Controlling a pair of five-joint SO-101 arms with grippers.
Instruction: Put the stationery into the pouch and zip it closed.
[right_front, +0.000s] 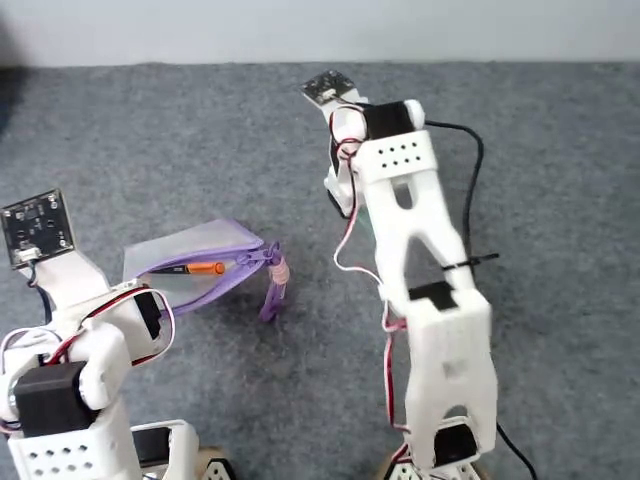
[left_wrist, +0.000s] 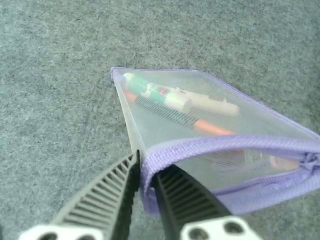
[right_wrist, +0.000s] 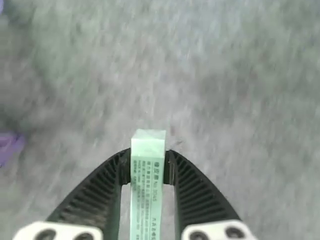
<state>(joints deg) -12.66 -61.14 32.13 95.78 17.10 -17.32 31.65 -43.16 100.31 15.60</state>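
**Two claws, one pouch, one piece of stationery outside it**

The left claw (left_wrist: 145, 165) is clamped on the purple-trimmed edge of the translucent mesh pouch with a purple zip (left_wrist: 200, 130). The pouch's body stretches away beyond the claw's tips over the grey felt-like bench (right_front: 200, 130).

Three pieces of stationery lie inside, past the claw and seen through the mesh: one white marker with green bands (left_wrist: 175, 97), one plain white piece and one orange-and-dark pen (left_wrist: 210, 127), side by side. One purple strap (right_front: 272, 295) hangs at the pouch end farthest from this claw.

The right claw (right_wrist: 148, 162) is well apart from the pouch. It grips one pale green rectangular block with a printed label (right_wrist: 146, 200), whose end stands out just past the fingertips, with bare bench beyond.

From above, the left arm overlies the pouch's near corner.

Count: two arms, one pouch, three pieces of stationery in the pouch, one green block.
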